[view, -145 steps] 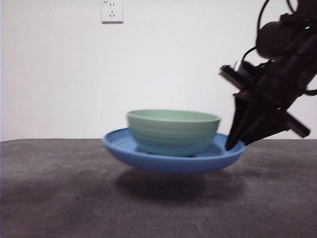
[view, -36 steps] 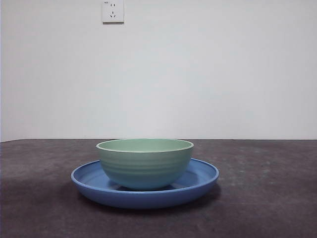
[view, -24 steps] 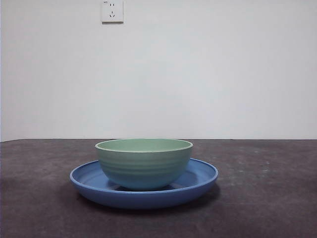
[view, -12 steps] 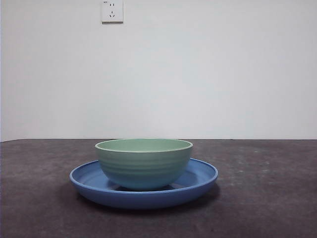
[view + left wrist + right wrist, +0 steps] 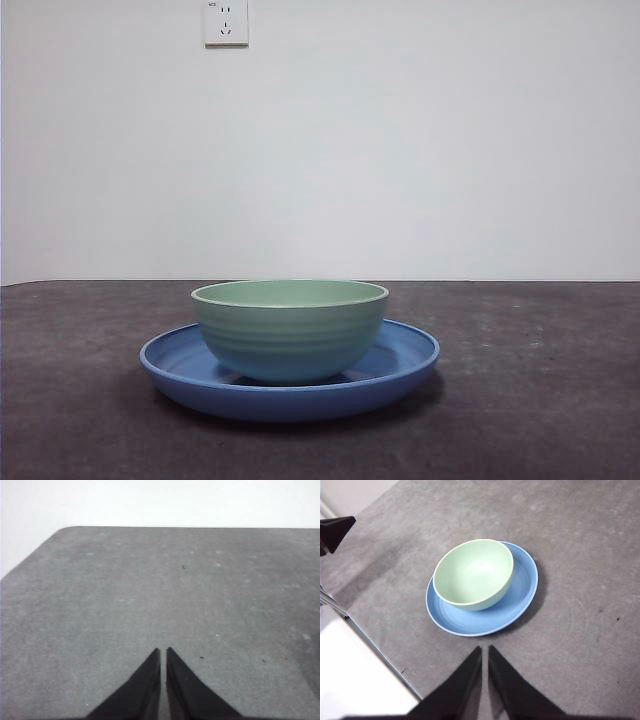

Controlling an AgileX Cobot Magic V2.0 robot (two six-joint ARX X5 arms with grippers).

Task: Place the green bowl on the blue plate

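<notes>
The green bowl (image 5: 290, 330) stands upright inside the blue plate (image 5: 400, 365), which rests flat on the dark grey table. Both show in the right wrist view, the bowl (image 5: 473, 574) a little off the plate's (image 5: 520, 592) centre. My right gripper (image 5: 484, 650) is shut and empty, held above the table apart from the plate. My left gripper (image 5: 162, 652) is shut and empty over bare table, with neither dish in its view. No gripper shows in the front view.
A white wall with a socket (image 5: 226, 22) stands behind the table. The right wrist view shows the table's edge (image 5: 380, 650), with a pale floor beyond it, and another arm's black tip (image 5: 335, 530) at the side.
About six seconds ago a gripper held the plate by its rim, lifted with the bowl in it. Now the plate rests on the table, further left, and the arm has left the front view.
</notes>
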